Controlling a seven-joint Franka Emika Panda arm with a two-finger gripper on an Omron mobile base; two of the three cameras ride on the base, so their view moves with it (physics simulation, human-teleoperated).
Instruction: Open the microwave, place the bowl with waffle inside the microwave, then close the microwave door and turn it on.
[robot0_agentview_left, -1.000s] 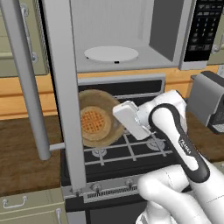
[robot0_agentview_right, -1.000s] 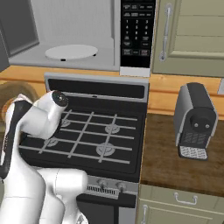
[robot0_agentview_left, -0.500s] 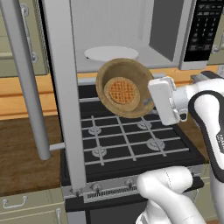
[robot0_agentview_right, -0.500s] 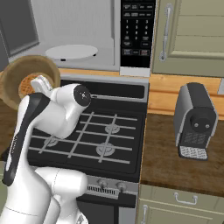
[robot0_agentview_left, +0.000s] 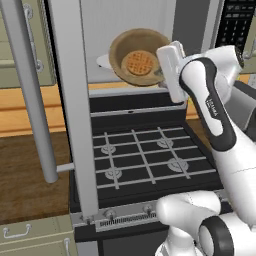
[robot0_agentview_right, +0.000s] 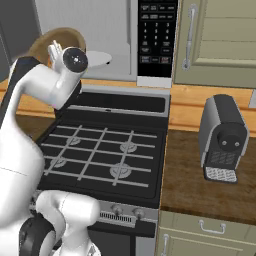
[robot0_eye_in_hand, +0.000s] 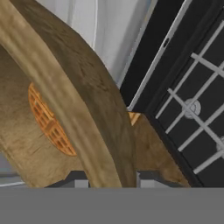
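Bowl (robot0_agentview_left: 139, 56) up in the air at the mouth of the microwave (robot0_agentview_left: 195, 20), tilted so its hollow faces the left base camera. Waffle (robot0_agentview_left: 138, 62) lying inside it, grid pattern plain to see, sitting against the bowl's floor despite the tilt. Gripper (robot0_agentview_left: 162, 71) clamped on the bowl's right rim, jaws narrow, one finger (robot0_eye_in_hand: 74, 180) on either side of the thick wooden wall in the hand view; held, no doubt about it. Waffle (robot0_eye_in_hand: 47, 122) again in the hand view as an orange patch within the bowl (robot0_eye_in_hand: 83, 109).

Door (robot0_agentview_left: 72, 100) swung wide open, standing edge-on at the left of the left base view, its bar handle (robot0_agentview_left: 31, 90) nearer the camera, further left. Pale interior open behind the bowl, white turntable (robot0_agentview_left: 104, 61) peeking out past the bowl's lower left edge. From the right base view, bowl (robot0_agentview_right: 60, 41) half hidden behind the arm's white wrist, turntable (robot0_agentview_right: 97, 58) showing just right of it, black keypad (robot0_agentview_right: 157, 37) at the microwave's right side.

Below, black stove (robot0_agentview_left: 142, 160) with its grates and burners, bare. Stove (robot0_agentview_right: 102, 155) from the right as well, wooden counter (robot0_agentview_right: 210, 192) beside it carrying a grey coffee machine (robot0_agentview_right: 224, 137). Beige cabinet door (robot0_agentview_right: 220, 42) right of the keypad
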